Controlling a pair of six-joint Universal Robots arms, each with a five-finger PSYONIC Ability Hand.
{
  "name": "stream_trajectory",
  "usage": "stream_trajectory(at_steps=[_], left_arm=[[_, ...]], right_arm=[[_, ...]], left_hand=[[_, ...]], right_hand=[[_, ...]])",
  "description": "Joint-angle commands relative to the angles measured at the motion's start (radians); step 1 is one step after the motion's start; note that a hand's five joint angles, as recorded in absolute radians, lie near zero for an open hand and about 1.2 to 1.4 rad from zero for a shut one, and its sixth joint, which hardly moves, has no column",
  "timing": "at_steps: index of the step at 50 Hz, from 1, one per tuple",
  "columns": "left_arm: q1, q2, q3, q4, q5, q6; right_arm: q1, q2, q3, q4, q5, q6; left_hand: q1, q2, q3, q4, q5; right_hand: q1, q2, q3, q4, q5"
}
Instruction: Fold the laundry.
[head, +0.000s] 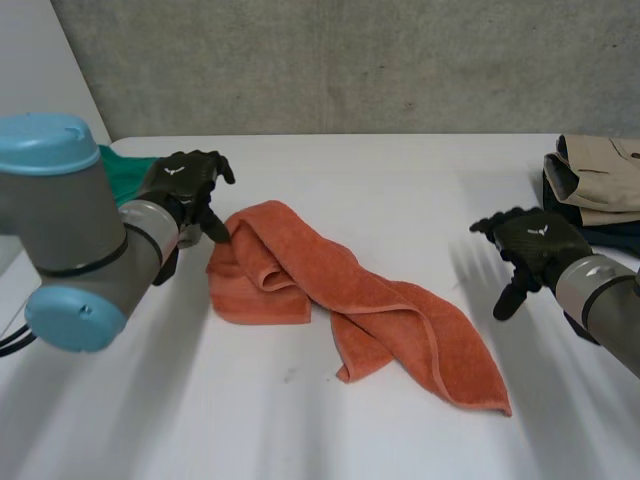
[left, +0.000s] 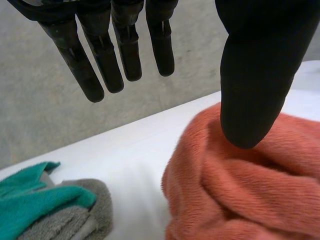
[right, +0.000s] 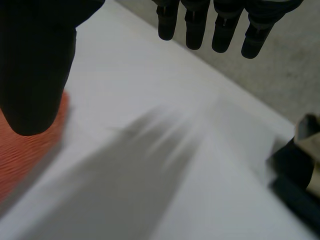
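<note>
Fingers (left: 129, 50) are hanging released on the left hand (head: 185, 185) and right hand (head: 530, 240), risking grabbing bunched folds of the towel (head: 350, 300) instead of one edge.

An orange terry towel (head: 370, 300) lies crumpled and unfolded on the white counter (head: 400, 180), stretched on a slant from far left to near right. Its far-left end is bunched into soft rolled folds over a flatter layer. Its near-right end spreads into a flat flap with a hemmed edge, one corner pointing near and right. At the far left edge a rumpled green cloth (head: 125, 168) lies partly over a grey cloth (left: 85, 215). At the far right, a beige garment (head: 600, 175) sits folded on a dark blue garment (head: 610, 233).
</note>
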Motion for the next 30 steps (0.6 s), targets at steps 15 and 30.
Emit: stream_trajectory(at_steps=[15,30], left_arm=[[-0.102,-0.176,-0.020,0.073,-0.005,0.066],[-0.082,-0.265,0.065,0.143,-0.017,0.067]], right_arm=[[0.152,-0.058,0.275,-0.083,0.100,0.148],[0.263,-0.029,0.309,-0.172,0.154,0.164]], left_hand=[[0.095,0.100,0.098,0.111,0.114],[0.831,0.835,0.834,0.846,0.849]], right_hand=[[0.033,0.042,0.051,0.047,0.039],[0.148,0.157,0.165,0.162,0.154]])
